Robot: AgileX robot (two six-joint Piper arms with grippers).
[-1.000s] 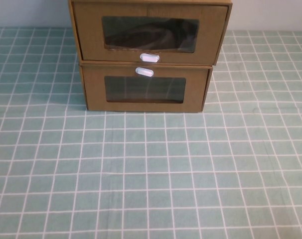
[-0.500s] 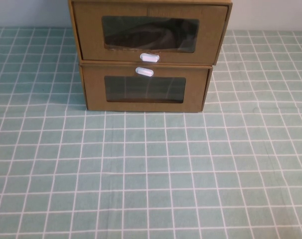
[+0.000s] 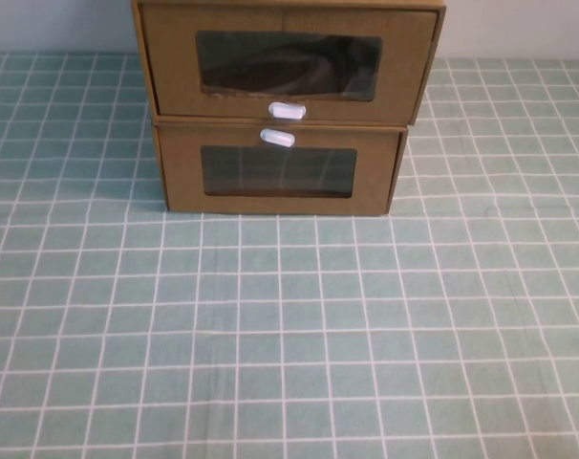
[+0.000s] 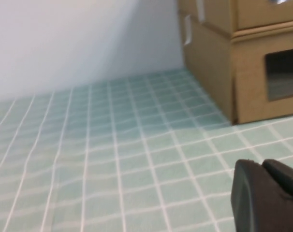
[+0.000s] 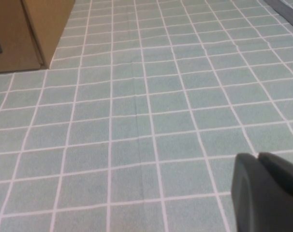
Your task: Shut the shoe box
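The shoe box (image 3: 288, 62) is the upper of two stacked brown cardboard boxes at the back of the table. Its small white handle (image 3: 288, 111) sits below its clear window, and its front overhangs the box beneath. It also shows in the left wrist view (image 4: 255, 14). My left gripper (image 4: 262, 166) is shut and empty, low over the cloth, left of and in front of the boxes. My right gripper (image 5: 258, 157) is shut and empty, low over the cloth to the boxes' right. Neither gripper shows in the high view.
The twin box (image 3: 278, 172), with its handle (image 3: 277, 138) above its window, stands under the shoe box; its corner shows in the right wrist view (image 5: 35, 29). A green checked cloth (image 3: 289, 335) covers the table. A pale wall (image 4: 79, 38) stands behind.
A small dark part at the lower left edge of the high view has gone out of sight. The boxes have not moved.
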